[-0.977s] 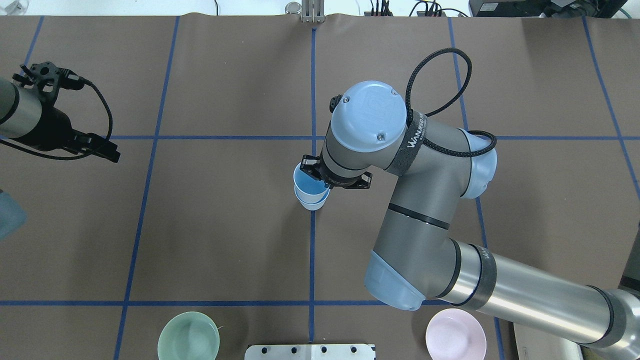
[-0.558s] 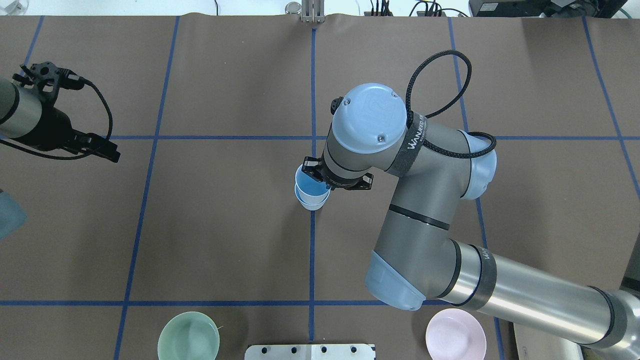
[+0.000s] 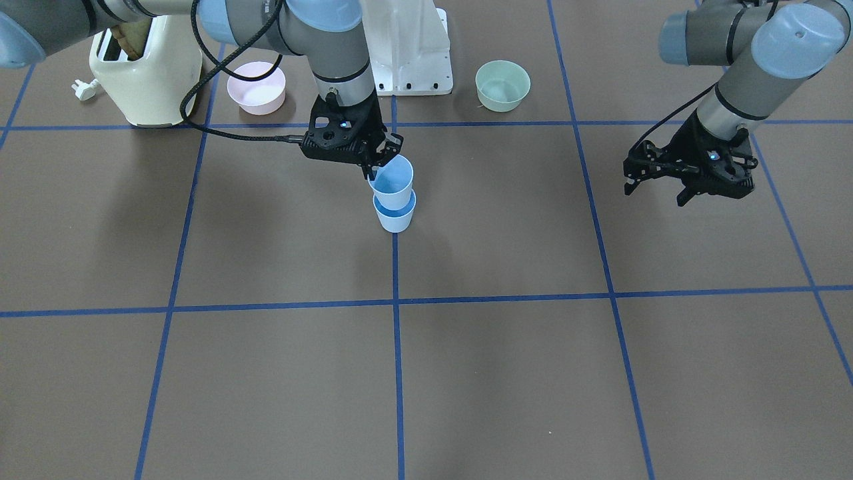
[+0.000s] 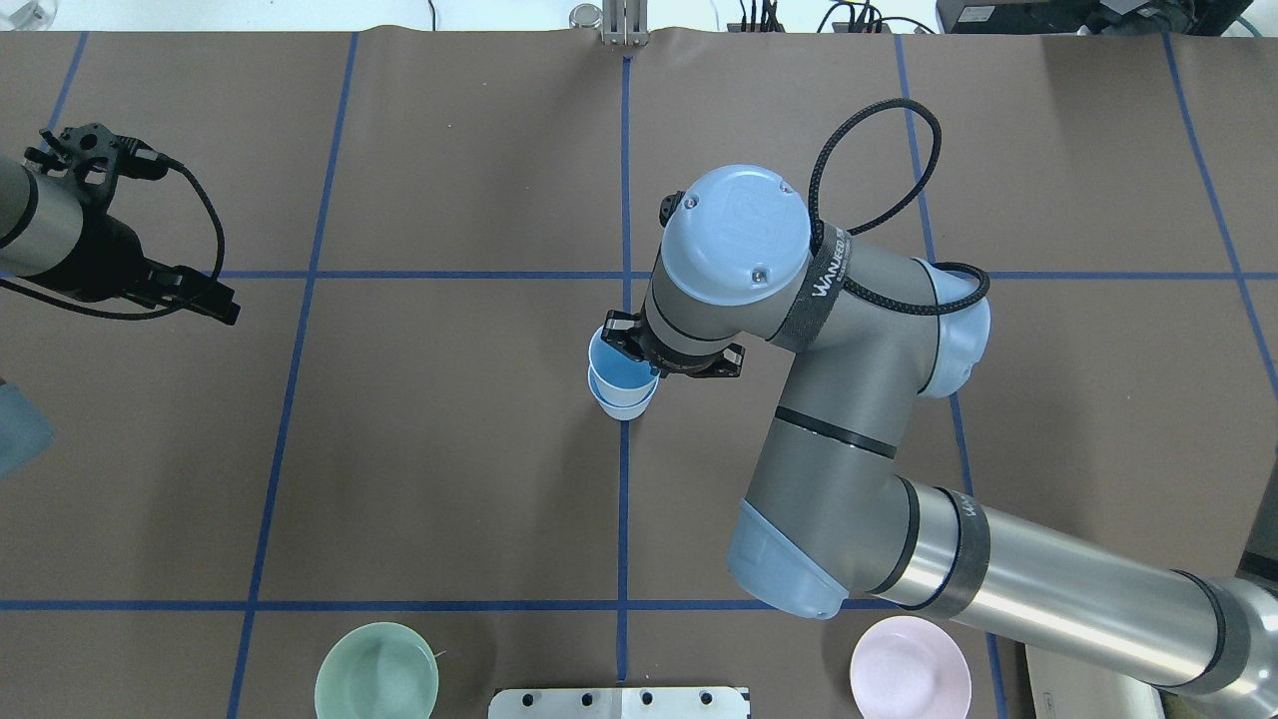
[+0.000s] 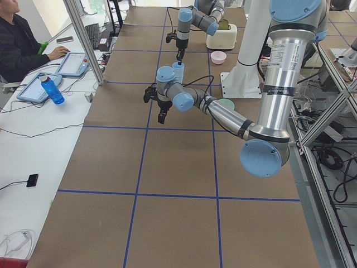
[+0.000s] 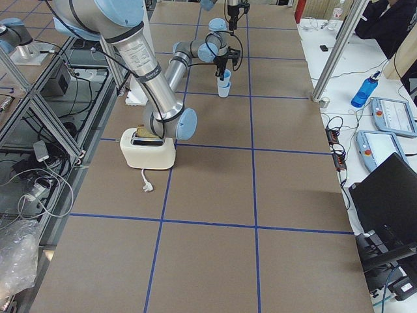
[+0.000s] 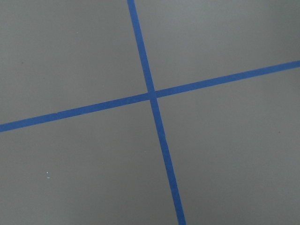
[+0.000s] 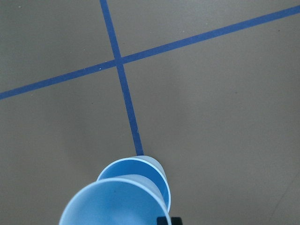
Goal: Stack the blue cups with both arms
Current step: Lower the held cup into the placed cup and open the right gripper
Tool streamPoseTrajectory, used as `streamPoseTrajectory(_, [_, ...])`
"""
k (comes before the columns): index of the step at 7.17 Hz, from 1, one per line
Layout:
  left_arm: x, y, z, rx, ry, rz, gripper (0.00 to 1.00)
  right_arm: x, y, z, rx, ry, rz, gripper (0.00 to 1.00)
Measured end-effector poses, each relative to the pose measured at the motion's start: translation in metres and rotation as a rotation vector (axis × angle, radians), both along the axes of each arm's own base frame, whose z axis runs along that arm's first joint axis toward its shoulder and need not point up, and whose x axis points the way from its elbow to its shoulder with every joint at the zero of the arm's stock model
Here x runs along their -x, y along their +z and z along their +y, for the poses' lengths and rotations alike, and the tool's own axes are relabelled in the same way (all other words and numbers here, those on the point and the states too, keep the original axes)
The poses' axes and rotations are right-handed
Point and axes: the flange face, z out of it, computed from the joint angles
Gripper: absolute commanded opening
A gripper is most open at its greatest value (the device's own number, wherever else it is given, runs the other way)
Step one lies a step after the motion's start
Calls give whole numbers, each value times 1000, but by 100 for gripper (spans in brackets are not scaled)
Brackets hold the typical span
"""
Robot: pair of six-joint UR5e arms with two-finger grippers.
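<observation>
Front-facing view: right tool (image 3: pixel 374 171) pinching upper blue cup (image 3: pixel 394 183) over lower cup (image 3: pixel 396 218); left tool (image 3: pixel 656 194) spread.

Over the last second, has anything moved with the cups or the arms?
No visible change. The right arm still has its jaws shut on the rim of the top cup, which sits partly nested in the bottom cup. The left arm stays off to the side, jaws open and empty.
</observation>
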Motion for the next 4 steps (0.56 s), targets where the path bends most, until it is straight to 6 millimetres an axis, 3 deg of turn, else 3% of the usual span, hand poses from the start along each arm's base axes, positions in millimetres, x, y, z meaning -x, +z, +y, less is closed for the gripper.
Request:
streamPoseTrajectory(3, [0,0,0,0,-1,0,98,-1,1,-4,-2,7,3,3])
streamPoseTrajectory(4, [0,-1,0,0,-1,1,98,-1,1,-5,-4,11,4,48])
